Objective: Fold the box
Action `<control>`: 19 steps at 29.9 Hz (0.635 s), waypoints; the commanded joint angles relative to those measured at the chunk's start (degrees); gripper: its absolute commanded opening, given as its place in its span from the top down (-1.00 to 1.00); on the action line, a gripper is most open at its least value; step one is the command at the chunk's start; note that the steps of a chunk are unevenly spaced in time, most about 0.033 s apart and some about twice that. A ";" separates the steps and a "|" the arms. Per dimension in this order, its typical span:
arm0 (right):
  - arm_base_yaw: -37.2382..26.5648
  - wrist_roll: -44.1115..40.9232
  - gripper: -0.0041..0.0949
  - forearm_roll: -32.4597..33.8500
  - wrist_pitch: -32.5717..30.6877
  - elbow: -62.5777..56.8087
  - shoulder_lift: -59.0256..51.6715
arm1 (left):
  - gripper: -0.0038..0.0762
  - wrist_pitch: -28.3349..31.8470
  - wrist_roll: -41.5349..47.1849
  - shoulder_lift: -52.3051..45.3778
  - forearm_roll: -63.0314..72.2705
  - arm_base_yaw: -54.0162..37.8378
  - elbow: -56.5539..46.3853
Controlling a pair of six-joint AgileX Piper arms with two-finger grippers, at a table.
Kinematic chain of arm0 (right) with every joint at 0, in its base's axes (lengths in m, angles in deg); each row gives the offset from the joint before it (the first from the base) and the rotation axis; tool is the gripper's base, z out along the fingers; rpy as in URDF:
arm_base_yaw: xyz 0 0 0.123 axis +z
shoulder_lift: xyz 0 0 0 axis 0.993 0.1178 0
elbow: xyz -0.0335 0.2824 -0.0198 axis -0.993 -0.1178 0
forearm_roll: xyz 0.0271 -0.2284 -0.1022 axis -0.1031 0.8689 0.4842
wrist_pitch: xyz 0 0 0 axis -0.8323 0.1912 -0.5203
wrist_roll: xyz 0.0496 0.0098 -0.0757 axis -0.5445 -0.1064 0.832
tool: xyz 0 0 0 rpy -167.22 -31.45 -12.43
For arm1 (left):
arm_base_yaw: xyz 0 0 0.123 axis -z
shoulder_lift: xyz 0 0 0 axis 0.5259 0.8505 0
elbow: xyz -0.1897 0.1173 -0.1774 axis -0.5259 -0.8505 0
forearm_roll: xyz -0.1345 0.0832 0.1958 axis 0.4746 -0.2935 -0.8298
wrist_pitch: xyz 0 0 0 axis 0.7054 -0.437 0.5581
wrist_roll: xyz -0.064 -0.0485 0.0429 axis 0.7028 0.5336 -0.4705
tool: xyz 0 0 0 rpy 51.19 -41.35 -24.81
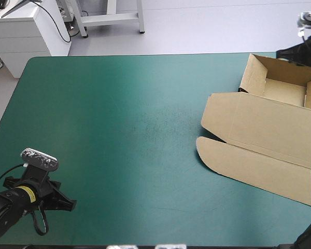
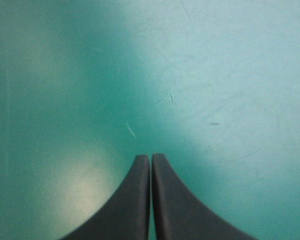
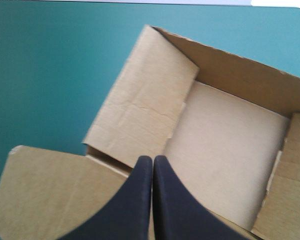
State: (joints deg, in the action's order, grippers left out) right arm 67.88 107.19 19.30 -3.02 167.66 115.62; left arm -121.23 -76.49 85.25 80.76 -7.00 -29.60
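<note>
- The box [image 1: 280,88] sits on the tabletop [image 1: 119,129] near its far right corner. It is an open tray with its walls up, and its lid [image 1: 259,150] lies open toward the near side, with a rounded flap at the lid's left end.
- The right tool [image 3: 152,159] hangs over the seam where the lid meets the tray, its black fingers pressed together and pinching nothing.
- My worry is that a tool closed like that can only shove. A shove on light board this close to the corner could slide the box toward the edge or spring a tucked wall loose.
- The lid stands only a little off the teal-green cover, so a finger trying to get under it may only skid it along.
- The left tool [image 1: 67,204] is also pressed together and empty. It waits well apart at the near left corner, too far off to brace the box.
- I see nothing on the bare cover between them, so nothing blocks the way.
</note>
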 commanded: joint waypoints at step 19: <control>26.15 -6.26 0.95 13.51 11.21 -50.54 -43.76 | 0.92 5.41 3.90 -0.10 -0.14 0.22 -0.84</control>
State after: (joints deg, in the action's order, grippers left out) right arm 93.94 101.22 32.32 3.83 122.58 78.83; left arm -118.56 -73.69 85.25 80.81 -7.00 -30.44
